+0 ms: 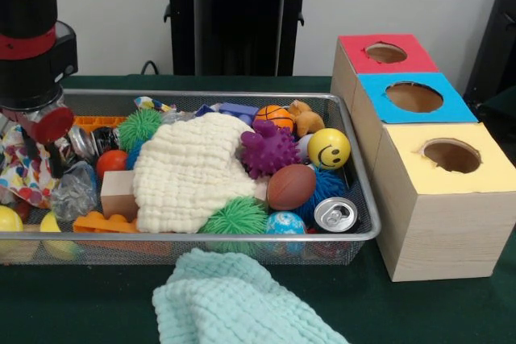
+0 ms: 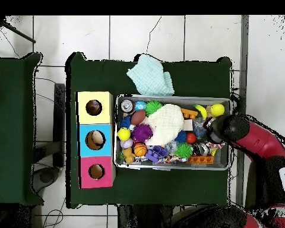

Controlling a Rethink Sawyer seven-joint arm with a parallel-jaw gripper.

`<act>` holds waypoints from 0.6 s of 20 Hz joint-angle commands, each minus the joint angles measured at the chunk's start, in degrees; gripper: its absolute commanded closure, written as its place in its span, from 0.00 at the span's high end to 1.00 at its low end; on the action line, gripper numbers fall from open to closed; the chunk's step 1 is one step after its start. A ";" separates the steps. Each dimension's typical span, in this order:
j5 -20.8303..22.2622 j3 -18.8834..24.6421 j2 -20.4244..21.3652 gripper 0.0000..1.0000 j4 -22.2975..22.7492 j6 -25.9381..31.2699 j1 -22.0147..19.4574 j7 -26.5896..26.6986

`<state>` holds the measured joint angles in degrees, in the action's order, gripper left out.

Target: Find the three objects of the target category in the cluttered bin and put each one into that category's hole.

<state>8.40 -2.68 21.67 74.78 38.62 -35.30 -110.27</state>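
The wire bin is full of clutter. A cream cloth covers its middle. Around it lie a yellow smiley ball, a purple spiky ball, a brown football, a small basketball, two green spiky balls and a can. My gripper hangs over the bin's left end in the front view, just above a crumpled plastic piece. Its tips are hidden.
Three boxes with holes stand beside the bin: red, blue, yellow. A mint cloth lies outside the bin's front. A wooden block and orange brick sit near the gripper.
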 commanded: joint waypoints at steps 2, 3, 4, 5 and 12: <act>2.71 5.54 -3.38 1.00 2.94 -2.70 -1.82 3.29; 2.95 5.74 -4.18 1.00 2.21 -2.92 -2.10 3.83; 3.29 6.10 -5.18 1.00 1.35 -3.41 -2.53 4.56; 3.44 6.34 -6.32 1.00 0.18 -3.23 -2.89 5.16; 4.64 7.89 -8.81 1.00 -2.56 -3.55 -5.17 7.79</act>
<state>8.39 -0.64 17.57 73.05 38.49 -38.36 -110.27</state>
